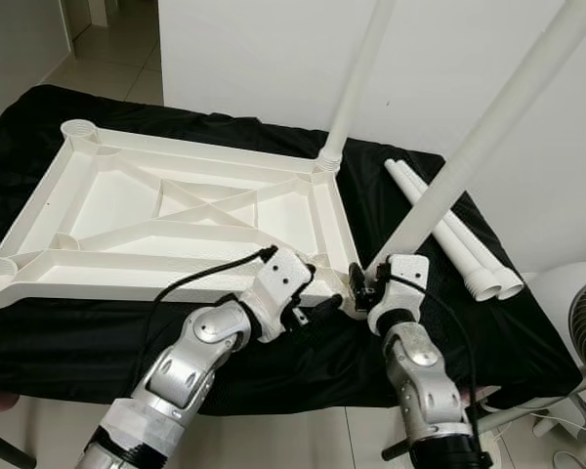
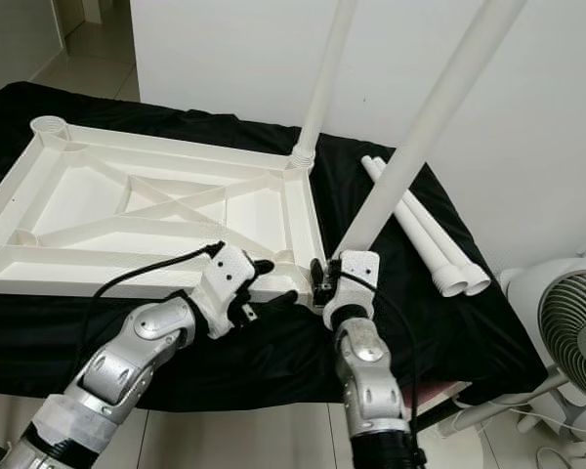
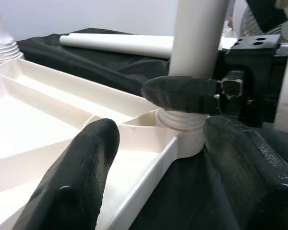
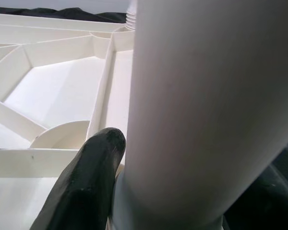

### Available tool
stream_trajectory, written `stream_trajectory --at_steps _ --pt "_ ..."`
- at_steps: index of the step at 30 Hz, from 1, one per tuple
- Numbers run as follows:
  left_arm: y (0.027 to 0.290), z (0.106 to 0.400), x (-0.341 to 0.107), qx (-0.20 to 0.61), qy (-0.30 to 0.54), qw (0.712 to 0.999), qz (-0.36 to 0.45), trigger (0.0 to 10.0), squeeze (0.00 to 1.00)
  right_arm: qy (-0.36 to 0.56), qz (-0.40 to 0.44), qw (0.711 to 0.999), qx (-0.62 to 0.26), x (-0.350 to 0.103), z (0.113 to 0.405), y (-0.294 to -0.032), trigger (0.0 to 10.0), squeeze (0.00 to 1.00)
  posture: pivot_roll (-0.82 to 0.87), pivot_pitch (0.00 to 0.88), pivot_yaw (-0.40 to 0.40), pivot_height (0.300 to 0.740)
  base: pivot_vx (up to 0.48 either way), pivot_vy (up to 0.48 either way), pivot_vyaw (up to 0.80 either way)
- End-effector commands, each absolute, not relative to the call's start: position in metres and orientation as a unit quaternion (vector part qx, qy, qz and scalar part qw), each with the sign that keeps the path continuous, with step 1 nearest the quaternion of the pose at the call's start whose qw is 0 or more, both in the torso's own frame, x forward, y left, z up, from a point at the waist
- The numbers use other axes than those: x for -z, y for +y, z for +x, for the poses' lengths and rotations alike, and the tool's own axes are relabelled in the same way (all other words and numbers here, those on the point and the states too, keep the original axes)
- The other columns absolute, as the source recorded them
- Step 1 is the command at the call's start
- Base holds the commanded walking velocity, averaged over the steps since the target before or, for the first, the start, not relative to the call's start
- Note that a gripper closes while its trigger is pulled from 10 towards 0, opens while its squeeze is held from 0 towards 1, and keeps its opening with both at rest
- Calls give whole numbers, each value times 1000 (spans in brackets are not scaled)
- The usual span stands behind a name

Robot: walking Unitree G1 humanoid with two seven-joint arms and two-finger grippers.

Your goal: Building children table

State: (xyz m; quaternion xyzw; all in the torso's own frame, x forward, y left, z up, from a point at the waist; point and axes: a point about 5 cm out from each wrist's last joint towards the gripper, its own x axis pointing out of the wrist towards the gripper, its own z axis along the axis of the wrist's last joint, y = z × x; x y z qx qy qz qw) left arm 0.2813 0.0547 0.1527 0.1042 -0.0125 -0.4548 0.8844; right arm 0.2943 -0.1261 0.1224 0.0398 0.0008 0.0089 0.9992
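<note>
The white table top (image 1: 41,195) lies upside down on a black cloth. One white leg (image 1: 356,78) stands upright in the far right corner socket. A second leg (image 1: 488,127) leans up from the near right corner socket (image 3: 185,139), and my right gripper (image 1: 364,288) is shut on it just above its base. In the right wrist view the leg (image 4: 206,96) sits against one black finger (image 4: 81,182). My left gripper (image 1: 317,305) is open beside that corner, its fingers (image 3: 81,182) standing apart on either side of the frame's rim.
Two loose white legs (image 1: 449,230) lie side by side on the cloth to the right of the table top. A white fan (image 1: 581,322) stands at the right on the floor. A white wall rises close behind the table, and tiled floor lies at the back left.
</note>
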Motion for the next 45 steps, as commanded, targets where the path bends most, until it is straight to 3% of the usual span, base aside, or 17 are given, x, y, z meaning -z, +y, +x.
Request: stream_trajectory --at_steps 1,5,6,14,15,29,30,31,33,34,37,38,45 --pt "52 279 -153 477 -13 872 104 10000 0 26 51 998 7 -112 291 -129 10000 0 11 39 -183 740 0 0 0" --pt "53 279 -153 477 -12 872 106 10000 0 21 54 998 -9 -116 292 -128 10000 0 29 42 -173 740 0 0 0" --pt "54 280 -155 476 -12 873 108 10000 0 3 58 998 -25 -121 293 -129 10000 1000 50 58 -173 740 0 0 0" --pt "58 281 -157 470 -13 875 113 10000 0 -28 52 995 -83 -134 296 -133 10000 1000 67 64 -170 740 0 0 0" --pt "59 280 -157 470 -13 875 113 10000 0 -22 26 993 -117 -134 297 -141 10000 0 68 64 -170 740 0 0 0" --pt "57 279 -157 476 -12 872 113 10000 0 -20 -44 963 -265 -134 302 -161 10000 0 72 59 -164 740 0 0 0" --pt "57 279 -157 478 -11 871 114 10000 0 -20 -50 960 -276 -134 303 -162 9294 0 72 59 -164 740 0 0 0" --pt "56 279 -158 479 -12 871 114 10000 0 -18 -58 955 -289 -133 307 -164 7882 0 74 47 -165 740 0 0 0" --pt "56 280 -158 479 -12 870 114 10000 0 -16 -63 953 -296 -132 309 -165 7882 0 74 47 -165 740 0 0 0" --pt "55 280 -158 479 -14 870 115 10000 0 -7 -71 952 -298 -130 314 -166 2196 0 74 47 -165 740 0 0 0" --pt "55 280 -159 479 -15 870 116 10000 0 5 -70 952 -298 -127 318 -167 1961 0 78 40 -166 740 0 0 0" --pt "55 280 -159 480 -15 870 116 10000 0 15 -68 951 -300 -125 319 -168 0 0 81 38 -166 740 0 0 0" --pt "56 282 -161 476 -18 872 117 10000 0 42 -33 953 -298 -113 319 -173 0 0 87 38 -175 740 0 0 0"
